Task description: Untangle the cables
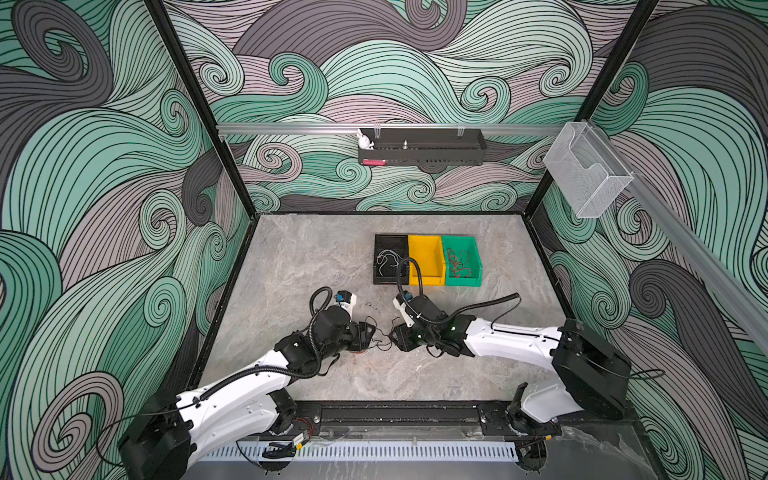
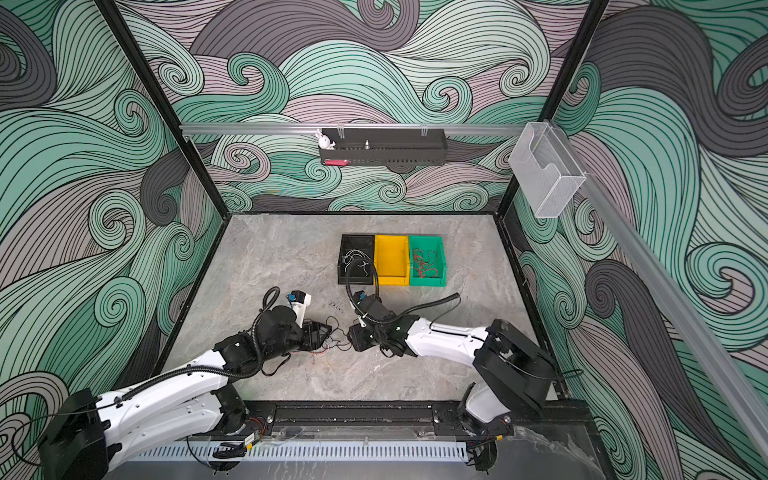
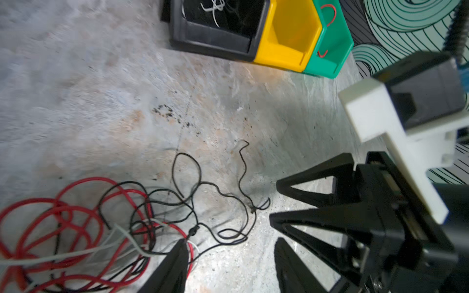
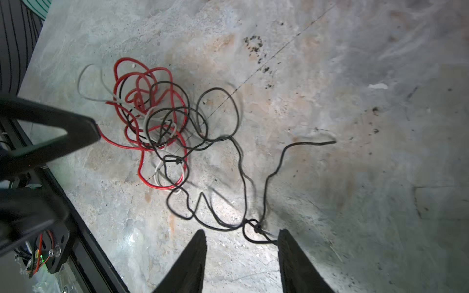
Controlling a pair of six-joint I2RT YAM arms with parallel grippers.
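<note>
Two pairs fingers (image 4: 193, 261) parted; left gripper (image 3: 229, 243), right gripper (image 4: 242, 232) flank cables (image 4: 157, 121).

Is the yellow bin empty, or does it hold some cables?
Empty: in both top views the yellow bin shows only its bare floor.

Cable tangle (image 4: 157, 121) on tabletop (image 1: 291, 257) between left gripper (image 3: 229, 243) and right gripper (image 4: 242, 232); bin row (image 1: 426, 253) behind, loose cables (image 1: 459, 262) inside.

White arm shells (image 1: 232, 399), black corrugated hoses (image 1: 490, 303), black pointed hands (image 3: 229, 241) (image 4: 242, 231)
</note>
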